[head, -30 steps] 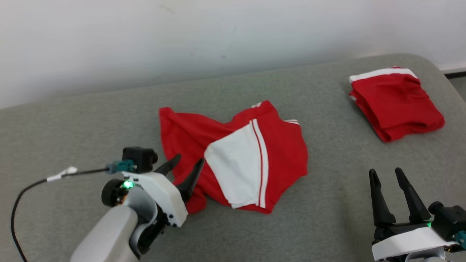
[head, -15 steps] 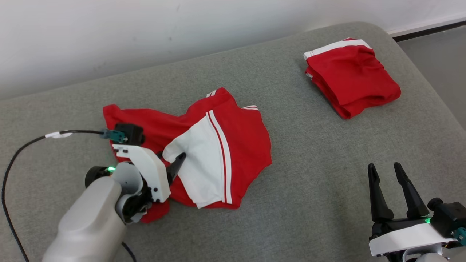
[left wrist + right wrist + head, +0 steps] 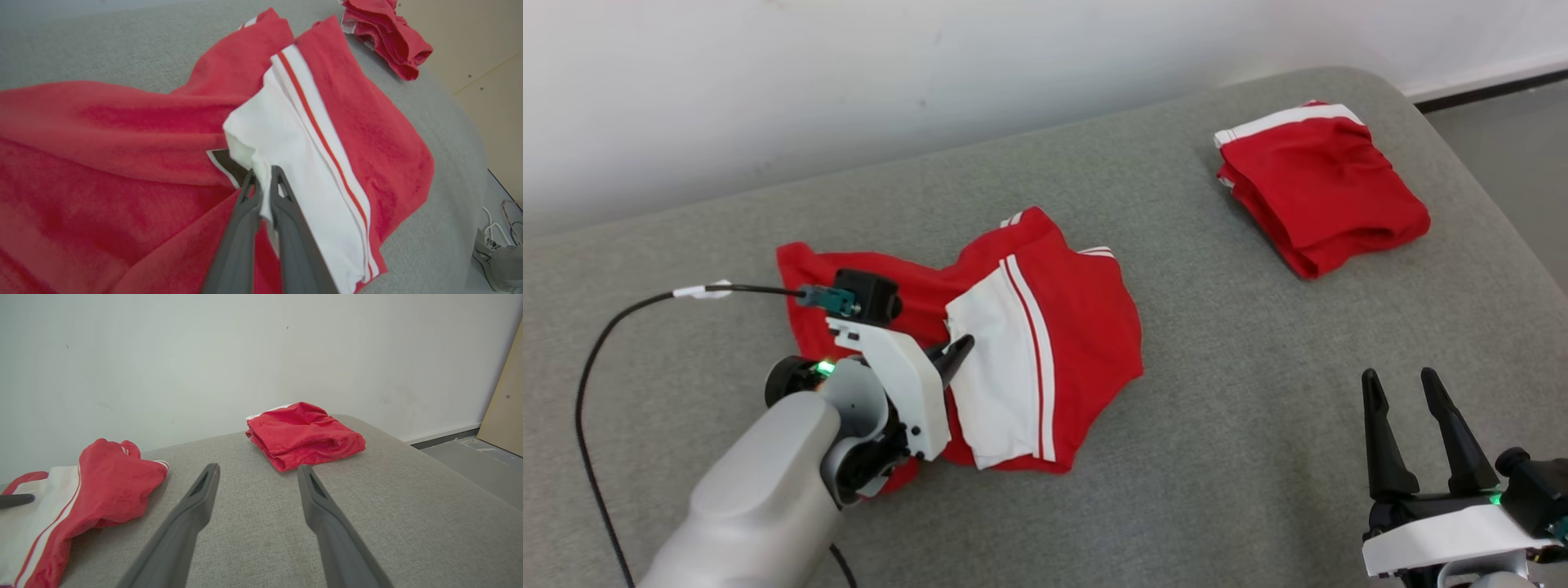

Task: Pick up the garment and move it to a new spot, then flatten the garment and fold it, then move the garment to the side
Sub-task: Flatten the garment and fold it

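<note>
The left gripper [image 3: 262, 175] pinches, fingers pressed together, the edge of the white panel [image 3: 294, 139] of the crumpled red garment with white stripes [image 3: 1086, 327], lying left of centre on the grey fabric cushion [image 3: 1217, 425]. Farther right, at the back, rests a folded red cloth bundle [image 3: 1327, 188]. At the near right, the right gripper [image 3: 1399, 377] hovers with fingers spread, holding nothing.

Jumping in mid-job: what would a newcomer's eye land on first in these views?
The crumpled red garment with a white panel, mid-surface on the grey cushion, with the left gripper shut on the panel's edge. Next, a folded red garment at the far right corner, and the right gripper open over bare cushion at the near right.
</note>
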You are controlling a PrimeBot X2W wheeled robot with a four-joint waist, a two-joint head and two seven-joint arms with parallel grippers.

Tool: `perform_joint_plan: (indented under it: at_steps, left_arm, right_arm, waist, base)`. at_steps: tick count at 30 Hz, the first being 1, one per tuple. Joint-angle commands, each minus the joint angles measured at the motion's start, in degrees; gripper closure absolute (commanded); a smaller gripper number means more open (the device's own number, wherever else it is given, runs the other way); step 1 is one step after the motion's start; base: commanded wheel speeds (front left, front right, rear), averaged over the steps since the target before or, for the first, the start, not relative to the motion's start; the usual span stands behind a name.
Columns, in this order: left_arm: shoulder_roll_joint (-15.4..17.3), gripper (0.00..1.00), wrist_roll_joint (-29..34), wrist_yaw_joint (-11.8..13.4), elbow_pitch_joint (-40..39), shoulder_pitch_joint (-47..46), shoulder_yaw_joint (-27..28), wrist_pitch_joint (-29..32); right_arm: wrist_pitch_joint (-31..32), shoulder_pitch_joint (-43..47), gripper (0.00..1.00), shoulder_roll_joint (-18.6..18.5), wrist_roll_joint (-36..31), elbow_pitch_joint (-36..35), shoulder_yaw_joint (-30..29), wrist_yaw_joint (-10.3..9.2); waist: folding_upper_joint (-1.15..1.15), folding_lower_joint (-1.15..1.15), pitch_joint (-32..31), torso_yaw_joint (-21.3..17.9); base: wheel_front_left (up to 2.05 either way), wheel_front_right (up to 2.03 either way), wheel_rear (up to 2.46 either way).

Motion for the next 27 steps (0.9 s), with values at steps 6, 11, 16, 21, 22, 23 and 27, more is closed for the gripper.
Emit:
perform_joint_plan:
  at_steps: [6,11,16,21,22,23,27]
  left_arm:
    - [-0.2,1.00,-0.5,-0.1,-3.6,1.5,-2.2,-2.6]
    - [-1.5,1.00,-1.0,-0.1,-8.5,2.1,-3.9,-3.3]
    - [-3.8,1.00,1.8,0.4,-13.8,1.9,-7.2,-2.3]
    - [-7.2,1.00,3.2,1.4,-15.1,-0.2,-10.0,-0.4]
    - [-7.2,1.00,3.2,1.4,-15.1,-0.2,-10.0,-0.4]
    - [-7.8,1.00,3.5,1.6,-14.9,-0.7,-10.2,-0.3]
    - [-9.6,1.00,4.1,1.5,-13.2,-2.5,-11.5,0.8]
  right_arm:
    - [-0.2,1.4,0.00,-1.1,-0.5,0.3,-0.5,-0.12]
    - [-0.2,1.4,0.00,-1.5,-0.5,0.1,-0.7,-0.12]
    - [-0.2,1.3,0.00,-1.9,-0.6,-0.4,-1.7,-0.12]
    - [-0.2,0.6,0.00,-1.2,-0.5,-1.0,-2.7,-0.12]
    - [-0.2,0.6,0.00,-1.2,-0.5,-1.0,-2.7,-0.12]
    - [-0.2,0.3,0.00,-1.0,-0.4,-1.1,-2.6,-0.12]
    - [-0.2,0.4,0.00,0.0,0.2,-1.3,-3.0,-0.12]
  waist:
    - [0.00,0.00,-3.0,2.7]
    - [0.00,0.00,-4.1,2.7]
    - [0.00,0.00,-4.1,0.4]
    - [0.00,0.00,-2.1,-5.0]
    - [0.00,0.00,-2.1,-5.0]
    - [0.00,0.00,-1.5,-6.3]
    - [0.00,0.00,1.0,-10.6]
  base:
    - [0.00,0.00,0.00]
    - [0.00,0.00,0.00]
    - [0.00,0.00,0.00]
    - [0.00,0.00,0.00]
    - [0.00,0.00,0.00]
    - [0.00,0.00,0.00]
    - [0.00,0.00,0.00]
